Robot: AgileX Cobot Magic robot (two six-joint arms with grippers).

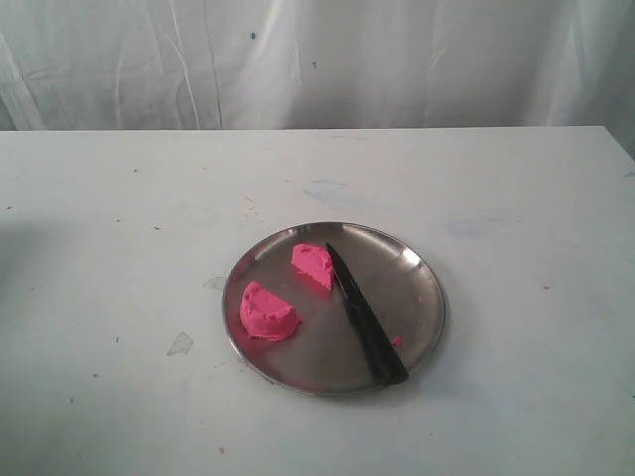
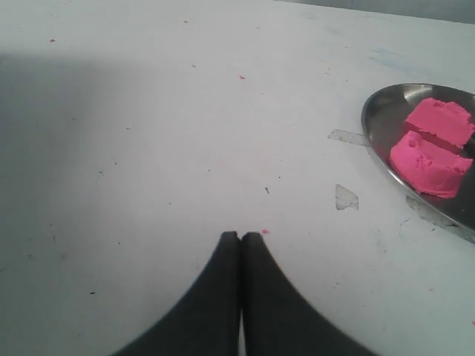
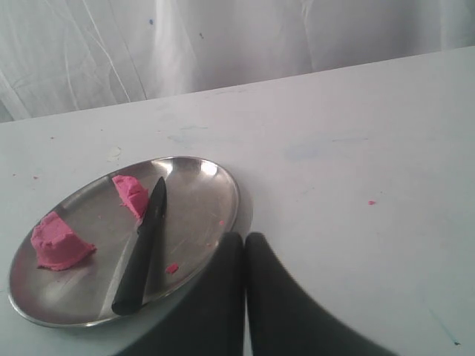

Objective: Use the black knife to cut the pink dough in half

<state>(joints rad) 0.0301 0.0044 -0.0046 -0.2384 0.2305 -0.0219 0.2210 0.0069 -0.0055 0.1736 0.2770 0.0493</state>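
The pink dough lies in two halves on the steel plate [image 1: 422, 288]: one half [image 1: 268, 313] at the plate's front left, the other [image 1: 314, 265] farther back, apart from it. The black knife [image 1: 364, 315] rests on the plate beside the back half, tip toward the far rim, handle at the near rim. The left wrist view shows both halves [image 2: 430, 163] [image 2: 440, 121] at the plate's edge, far from my left gripper [image 2: 240, 236], which is shut and empty over bare table. My right gripper [image 3: 245, 239] is shut and empty up in the air, well away from the plate and knife [image 3: 143, 248].
A white table [image 1: 516, 178] carries the plate; a white curtain [image 1: 317, 59] hangs behind it. Tiny pink crumbs [image 1: 397, 341] lie on the plate and table. Scuff marks [image 1: 180, 344] dot the tabletop. Neither arm shows in the exterior view.
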